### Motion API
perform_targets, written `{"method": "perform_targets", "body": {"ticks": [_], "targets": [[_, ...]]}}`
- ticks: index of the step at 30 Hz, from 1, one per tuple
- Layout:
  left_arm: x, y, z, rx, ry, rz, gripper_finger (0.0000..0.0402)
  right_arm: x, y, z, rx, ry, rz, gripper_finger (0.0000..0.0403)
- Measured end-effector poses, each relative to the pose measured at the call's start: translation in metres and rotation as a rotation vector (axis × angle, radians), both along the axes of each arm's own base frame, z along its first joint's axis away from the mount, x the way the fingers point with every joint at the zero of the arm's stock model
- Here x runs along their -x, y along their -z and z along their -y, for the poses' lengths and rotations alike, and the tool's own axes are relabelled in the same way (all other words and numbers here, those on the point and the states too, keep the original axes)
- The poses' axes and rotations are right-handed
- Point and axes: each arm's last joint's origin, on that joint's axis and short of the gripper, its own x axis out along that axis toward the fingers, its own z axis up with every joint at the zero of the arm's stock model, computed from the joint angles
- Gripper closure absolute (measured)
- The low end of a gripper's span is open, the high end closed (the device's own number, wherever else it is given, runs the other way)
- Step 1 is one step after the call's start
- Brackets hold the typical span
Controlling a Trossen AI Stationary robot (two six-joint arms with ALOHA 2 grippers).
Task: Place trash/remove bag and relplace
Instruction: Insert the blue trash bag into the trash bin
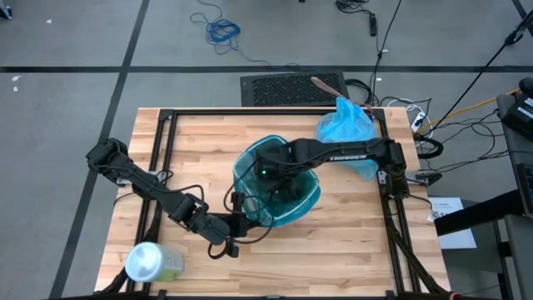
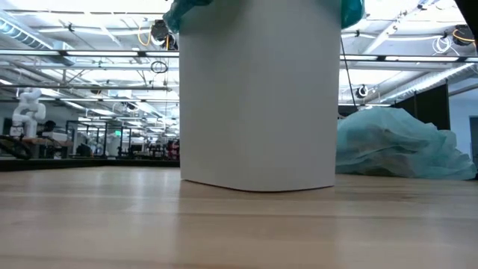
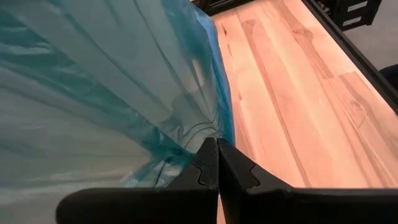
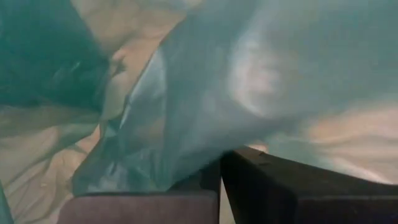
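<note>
A white bin (image 2: 258, 97) stands mid-table with a teal-green bag (image 1: 287, 196) draped in its mouth and over its rim. My left gripper (image 3: 217, 163) is shut on that bag's edge at the bin's near-left side (image 1: 241, 221). My right gripper (image 4: 221, 177) is shut and points down into the bin's mouth (image 1: 268, 177), with teal film all around it. The pale light-blue bag (image 1: 346, 125) lies bunched on the table at the far right. No trash shows. My left gripper pinches the teal bag's rim edge (image 3: 214, 134) between its two fingertips, coming at it from the table's near left and slanting down. The film runs away from the fingers in drawn pleats; one layer or several, I cannot tell. My right gripper, pointing down from above, has a fold of the teal film (image 4: 199, 158) running into the gap between its shut fingers and lying over one finger (image 4: 143, 205). The film hangs slack inside the bin.
A pale-green container with a white lid (image 1: 150, 262) lies at the table's near-left corner. Bare wood (image 3: 298, 93) stretches beside the bin. Cables and a floor grate (image 1: 291, 87) lie beyond the far edge.
</note>
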Motion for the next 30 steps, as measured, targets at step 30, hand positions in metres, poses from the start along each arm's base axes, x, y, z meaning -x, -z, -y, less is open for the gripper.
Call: {"method": "perform_targets", "body": {"ticks": [30], "targets": [[0.005, -0.003, -0.001, 0.014, -0.006, -0.008, 0.0401, 0.003, 0.064, -0.005, -0.013, -0.035, -0.097, 0.0403]]}}
